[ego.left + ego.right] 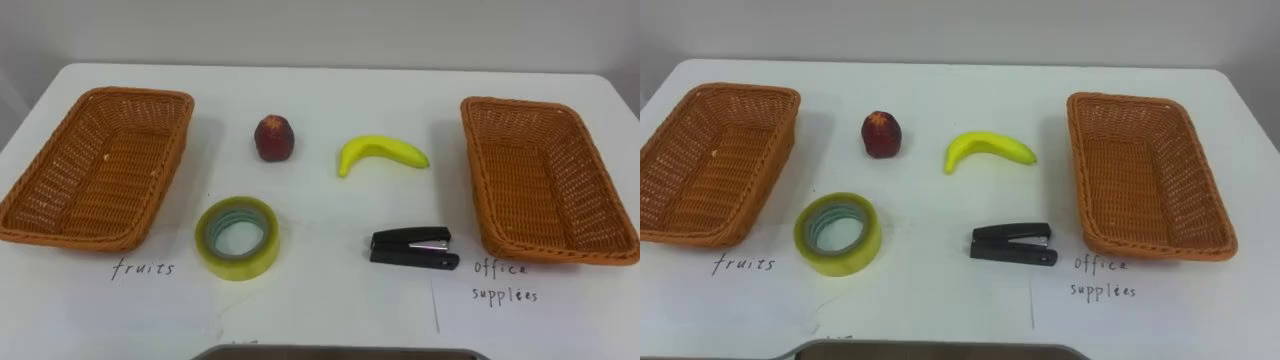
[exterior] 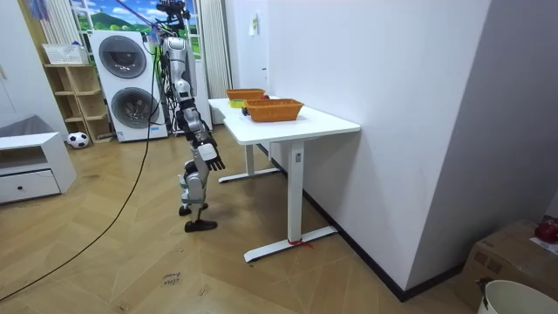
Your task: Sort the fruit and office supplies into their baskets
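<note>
We take the banana [image 1: 380, 153] as our marker, lying near the middle of the white counter [image 1: 320, 310]. The apple [image 1: 274, 138] sits just to its left. The stapler [image 1: 414, 247] lies in front of it, nearer the robot, and the tape roll [image 1: 240, 268] lies flat in front and to the left. Well to the banana's left stands the fruit basket [image 1: 100, 165], with the fruit label [image 1: 143, 268] before it. To its right stands the office basket [image 1: 545, 180]. Both baskets hold nothing, so we judge the sorting not yet begun. In the room view the robot stands at the counter's left side, with the right robot hand [image 2: 210, 160] hanging low beside its edge. It is fully open, and all four things lie on the counter, so it carries none of them. We expect the banana to be light and easily bruised, best taken across its middle with a mild squeeze. The apple looks firm and likely to roll, so we would close round its widest part from above. The tape roll should be light and stiff with a smooth wall, and we would pinch that wall through the hole. The stapler is probably the heaviest and hardest, and we would take it across its long sides at mid-length, since its top arm might hinge up.
</note>
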